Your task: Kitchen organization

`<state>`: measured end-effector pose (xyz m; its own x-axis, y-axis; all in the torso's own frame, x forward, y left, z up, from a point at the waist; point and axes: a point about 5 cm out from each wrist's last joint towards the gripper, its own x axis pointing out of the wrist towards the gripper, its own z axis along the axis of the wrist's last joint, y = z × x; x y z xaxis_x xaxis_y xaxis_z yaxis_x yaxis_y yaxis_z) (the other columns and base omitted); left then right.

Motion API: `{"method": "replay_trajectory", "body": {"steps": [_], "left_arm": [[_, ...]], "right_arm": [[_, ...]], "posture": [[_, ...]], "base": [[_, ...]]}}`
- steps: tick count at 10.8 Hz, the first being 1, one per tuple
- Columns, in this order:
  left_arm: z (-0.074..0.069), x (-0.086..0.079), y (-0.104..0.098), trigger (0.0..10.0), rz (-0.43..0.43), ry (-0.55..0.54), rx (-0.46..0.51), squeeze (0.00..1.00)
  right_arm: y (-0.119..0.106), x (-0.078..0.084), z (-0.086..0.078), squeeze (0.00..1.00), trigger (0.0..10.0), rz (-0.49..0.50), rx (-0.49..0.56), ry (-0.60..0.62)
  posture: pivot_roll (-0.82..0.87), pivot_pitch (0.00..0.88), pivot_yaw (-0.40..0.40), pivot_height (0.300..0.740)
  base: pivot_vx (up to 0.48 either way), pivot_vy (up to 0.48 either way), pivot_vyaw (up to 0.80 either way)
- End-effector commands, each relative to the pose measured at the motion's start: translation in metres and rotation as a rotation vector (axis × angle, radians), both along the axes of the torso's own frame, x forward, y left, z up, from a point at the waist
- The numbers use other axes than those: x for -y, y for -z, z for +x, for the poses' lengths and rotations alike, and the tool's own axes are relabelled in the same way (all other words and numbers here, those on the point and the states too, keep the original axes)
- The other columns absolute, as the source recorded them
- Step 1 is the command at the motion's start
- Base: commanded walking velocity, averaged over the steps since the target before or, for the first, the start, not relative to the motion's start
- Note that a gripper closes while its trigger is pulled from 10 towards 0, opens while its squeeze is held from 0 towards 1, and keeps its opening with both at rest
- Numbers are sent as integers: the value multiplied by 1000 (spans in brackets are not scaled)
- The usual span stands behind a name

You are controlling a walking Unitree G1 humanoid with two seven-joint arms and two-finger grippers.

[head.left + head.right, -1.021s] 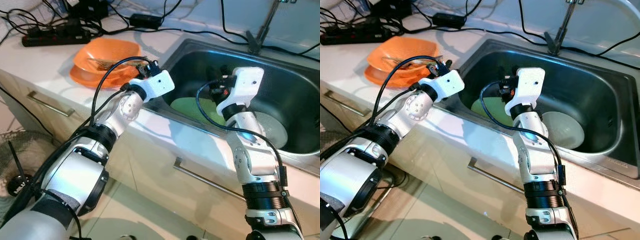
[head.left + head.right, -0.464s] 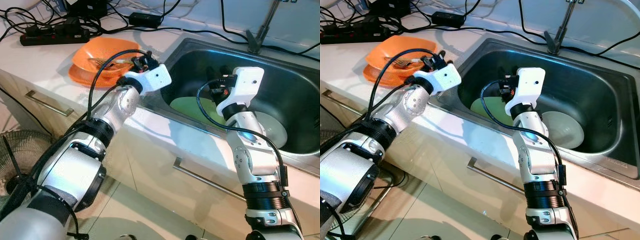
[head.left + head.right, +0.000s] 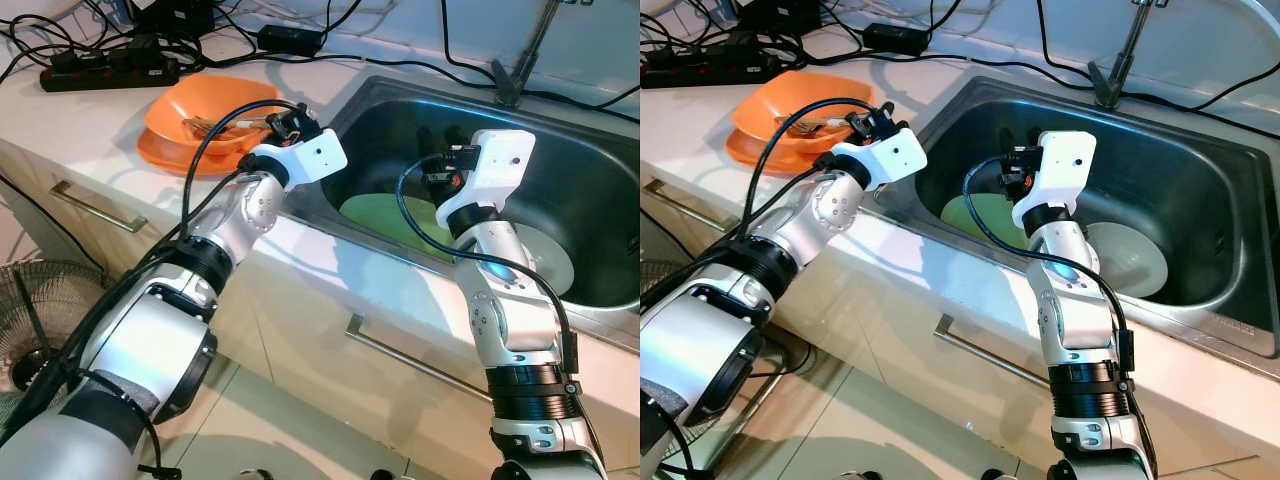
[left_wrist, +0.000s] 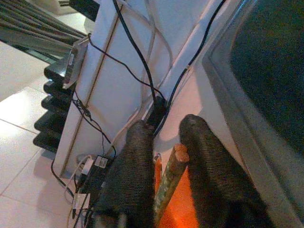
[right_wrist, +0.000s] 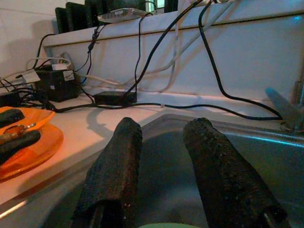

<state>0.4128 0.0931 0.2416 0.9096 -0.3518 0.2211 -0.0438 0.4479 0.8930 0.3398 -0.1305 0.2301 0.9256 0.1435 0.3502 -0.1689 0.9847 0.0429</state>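
My left gripper [image 3: 284,122] hovers over the right edge of the stacked orange plates [image 3: 195,122] on the counter, left of the sink. It is shut on a thin utensil [image 4: 171,166] with a brown-tipped handle. More cutlery [image 3: 205,126] lies on the top plate. My right gripper [image 3: 438,150] hangs open above the steel sink [image 3: 600,190] with nothing between its fingers [image 5: 114,166]. Below it lie a green plate [image 3: 385,215] and a pale plate [image 3: 550,262] on the sink floor.
A faucet [image 3: 522,55] stands at the sink's back rim. A power strip [image 3: 110,72], an adapter [image 3: 290,40] and black cables run along the back of the counter. Drawer handles [image 3: 98,208] line the cabinet front. A fan [image 3: 30,320] sits on the floor at left.
My left gripper has risen slightly over the orange plates and now holds there. My right gripper has drifted slightly to the right above the green plate.
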Motion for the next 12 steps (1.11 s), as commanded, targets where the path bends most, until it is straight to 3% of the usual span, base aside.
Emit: {"method": "replay_trajectory", "body": {"steps": [1,7,9,10,11,12], "left_arm": [[2,2,-11,0,-1,-8,30,0],[3,0,-17,0,20,-29,63,0],[1,-1,-24,0,93,-45,142,0],[-6,3,-36,0,123,-12,219,0],[-15,4,-43,10000,124,7,274,0],[-23,4,-46,10000,123,18,305,0]], "right_arm": [[-1,2,-2,0,10000,17,-1,2],[1,1,4,0,10000,29,-12,1],[5,-4,6,0,10000,41,-22,-9],[6,-5,7,0,10000,45,-24,-9],[6,-5,8,0,10000,53,-22,-7],[6,-7,9,0,10000,60,-20,-8]], "posture": [[19,159,-11,740],[43,138,-9,740],[58,123,-4,740],[64,117,1,740],[82,103,6,740],[92,96,7,740]], "base": [[0,0,0],[0,0,0],[0,0,0],[0,0,0],[0,0,0],[0,0,0]]}}
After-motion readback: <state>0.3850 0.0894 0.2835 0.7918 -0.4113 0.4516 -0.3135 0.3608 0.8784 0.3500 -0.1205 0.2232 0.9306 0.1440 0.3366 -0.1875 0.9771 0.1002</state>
